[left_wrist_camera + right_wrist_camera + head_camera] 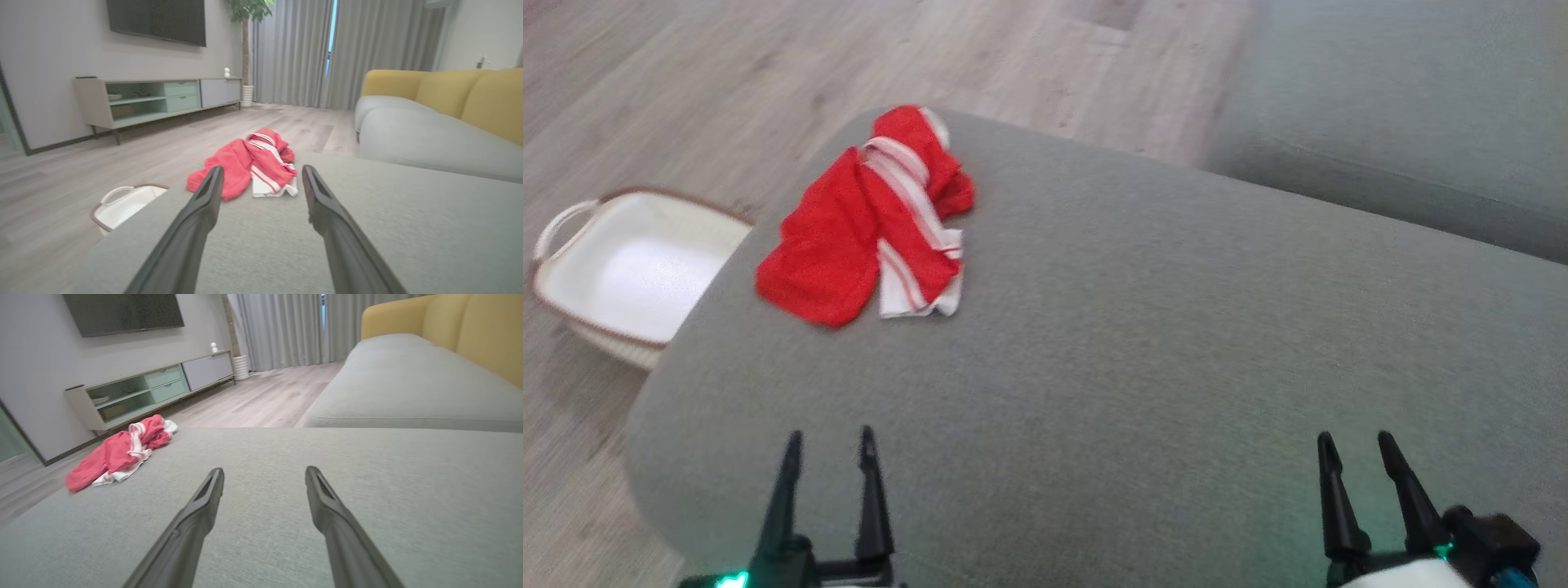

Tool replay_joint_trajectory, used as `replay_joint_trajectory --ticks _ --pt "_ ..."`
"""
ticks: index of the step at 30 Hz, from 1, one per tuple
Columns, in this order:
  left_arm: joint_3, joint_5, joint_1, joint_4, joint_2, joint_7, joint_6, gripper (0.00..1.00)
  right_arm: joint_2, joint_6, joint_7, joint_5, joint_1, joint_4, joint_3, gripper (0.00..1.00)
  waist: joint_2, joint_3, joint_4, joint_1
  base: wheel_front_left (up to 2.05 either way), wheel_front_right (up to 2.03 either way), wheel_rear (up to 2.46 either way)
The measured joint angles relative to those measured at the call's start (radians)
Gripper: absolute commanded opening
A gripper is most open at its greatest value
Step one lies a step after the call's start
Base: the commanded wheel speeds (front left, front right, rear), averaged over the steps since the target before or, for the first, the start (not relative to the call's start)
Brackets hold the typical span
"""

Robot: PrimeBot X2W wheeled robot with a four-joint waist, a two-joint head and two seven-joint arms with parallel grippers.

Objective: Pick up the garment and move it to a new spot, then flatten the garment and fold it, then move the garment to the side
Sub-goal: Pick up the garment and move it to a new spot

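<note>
A red garment (866, 216) with white stripes lies crumpled near the far left corner of the grey sofa cushion (1143, 343). My left gripper (831, 449) hovers at the near edge, open and empty, well short of the cloth. In the left wrist view the garment (249, 167) lies straight ahead beyond the left gripper (261, 175). My right gripper (1356, 452) stands open and empty at the near right. From the right wrist the garment (122, 455) is far off to the left of the right gripper (264, 477).
A white basket (629, 269) with a brown rim stands on the wood floor left of the cushion. Another grey seat (1405, 106) with yellow backrests (470, 98) lies beyond on the right. A TV cabinet (155, 98) lines the far wall.
</note>
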State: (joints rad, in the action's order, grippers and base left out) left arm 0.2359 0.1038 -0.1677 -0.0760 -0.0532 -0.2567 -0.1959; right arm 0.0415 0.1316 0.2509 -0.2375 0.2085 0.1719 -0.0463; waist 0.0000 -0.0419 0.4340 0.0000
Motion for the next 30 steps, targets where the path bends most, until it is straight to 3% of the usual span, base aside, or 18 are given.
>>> replay_joint_trajectory --ticks 9,17,20,24,27,30 --pt "-0.037 0.001 -0.002 0.038 0.0 0.0 -0.033 1.0 0.0 0.0 0.0 0.019 -0.062 0.003 -0.014 1.0 0.0 0.056 0.072 0.0002 0.0 0.0 0.0" --pt "-0.113 -0.026 0.043 0.099 -0.034 0.0 0.012 1.0 0.025 0.0 0.0 0.064 -0.052 -0.027 -0.008 1.0 0.0 0.091 0.083 -0.0002 0.0 0.0 0.0" --pt "-0.166 -0.026 0.173 0.15 -0.062 0.0 0.029 1.0 0.093 0.0 0.0 0.075 -0.073 -0.049 -0.021 1.0 0.0 0.142 0.078 -0.0001 0.0 0.0 0.0" --pt "-0.185 -0.003 0.394 0.128 -0.086 -0.001 0.087 1.0 0.174 0.0 0.0 0.075 -0.157 -0.089 -0.023 1.0 0.0 0.242 0.055 0.0001 0.0 0.0 0.0" --pt "-0.192 0.035 0.551 0.016 -0.097 0.007 0.134 1.0 0.228 0.0 0.0 0.074 -0.218 -0.116 -0.024 1.0 0.0 0.325 0.031 0.0004 0.0 0.0 0.0" --pt "-0.18 0.06 0.711 -0.128 -0.108 0.103 0.179 1.0 0.276 0.0 0.0 0.071 -0.255 -0.149 -0.023 1.0 -0.0001 0.4 0.008 0.0004 0.0 0.0 0.0"
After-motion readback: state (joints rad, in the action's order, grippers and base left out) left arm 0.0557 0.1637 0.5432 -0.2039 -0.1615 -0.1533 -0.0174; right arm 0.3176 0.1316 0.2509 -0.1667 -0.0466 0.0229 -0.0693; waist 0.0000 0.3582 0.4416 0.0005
